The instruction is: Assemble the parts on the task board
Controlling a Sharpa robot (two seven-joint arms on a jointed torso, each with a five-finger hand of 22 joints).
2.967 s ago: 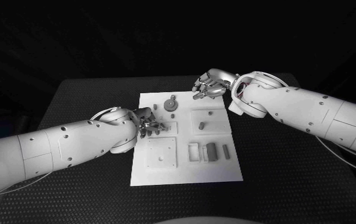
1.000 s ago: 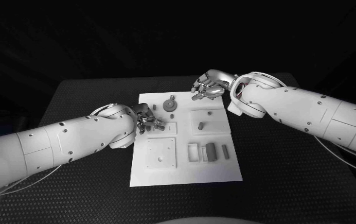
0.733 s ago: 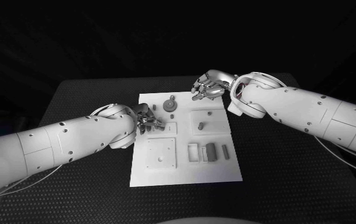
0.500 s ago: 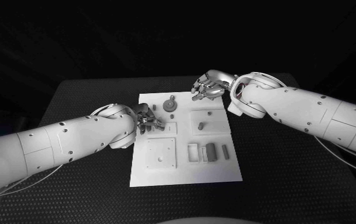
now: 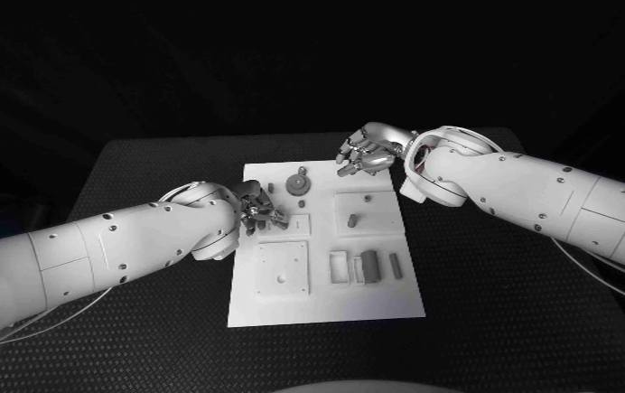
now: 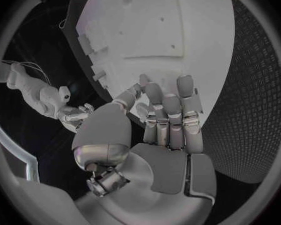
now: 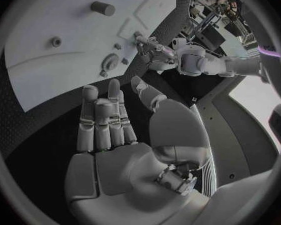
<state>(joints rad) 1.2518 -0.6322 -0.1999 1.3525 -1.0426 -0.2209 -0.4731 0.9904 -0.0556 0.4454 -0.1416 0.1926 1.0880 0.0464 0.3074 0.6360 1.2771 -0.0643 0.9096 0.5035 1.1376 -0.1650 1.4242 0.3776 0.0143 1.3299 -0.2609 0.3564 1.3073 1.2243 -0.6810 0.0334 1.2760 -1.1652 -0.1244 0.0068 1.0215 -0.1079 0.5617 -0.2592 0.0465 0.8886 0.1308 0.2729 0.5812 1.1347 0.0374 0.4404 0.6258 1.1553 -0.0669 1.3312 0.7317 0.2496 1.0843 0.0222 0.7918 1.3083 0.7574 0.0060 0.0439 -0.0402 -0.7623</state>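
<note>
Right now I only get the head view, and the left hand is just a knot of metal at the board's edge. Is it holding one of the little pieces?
Observer: In the left wrist view the left hand has a bare palm, with its fingers side by side and reaching over the task board. The thumb tip sits close to a fingertip, and I cannot tell whether anything is pinched there.
Operator: And the right hand, at the far edge?
Observer: In the right wrist view the right hand holds nothing. Its fingers are partly curled and the thumb stands apart from them.
</note>
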